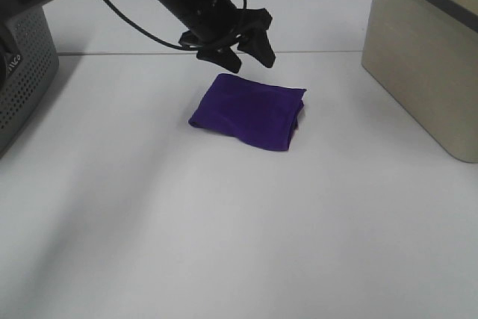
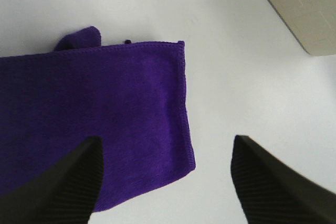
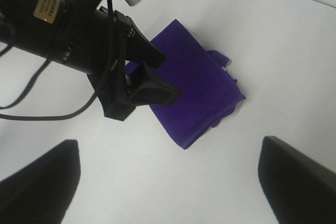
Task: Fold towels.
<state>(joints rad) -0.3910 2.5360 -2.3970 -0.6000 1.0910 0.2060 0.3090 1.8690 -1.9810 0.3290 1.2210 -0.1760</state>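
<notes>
The purple towel [image 1: 250,111] lies folded into a small rectangle on the white table, a little behind the middle. My left gripper [image 1: 248,61] hangs open well above the towel's far edge and holds nothing. In the left wrist view the towel [image 2: 94,108] fills the area under one finger [image 2: 68,187], with a loose corner poking out at its far side. The gripper [image 2: 167,145] is clear of the towel's hemmed edge. My right gripper [image 3: 169,145] is open and empty, high above the table. It looks down on the towel [image 3: 199,98] and the left gripper [image 3: 170,76].
A beige bin [image 1: 426,50] with a grey rim stands at the back right; its corner also shows in the left wrist view [image 2: 304,9]. A grey perforated basket [image 1: 22,72] stands at the left edge. A black cable [image 1: 142,28] hangs under the left arm.
</notes>
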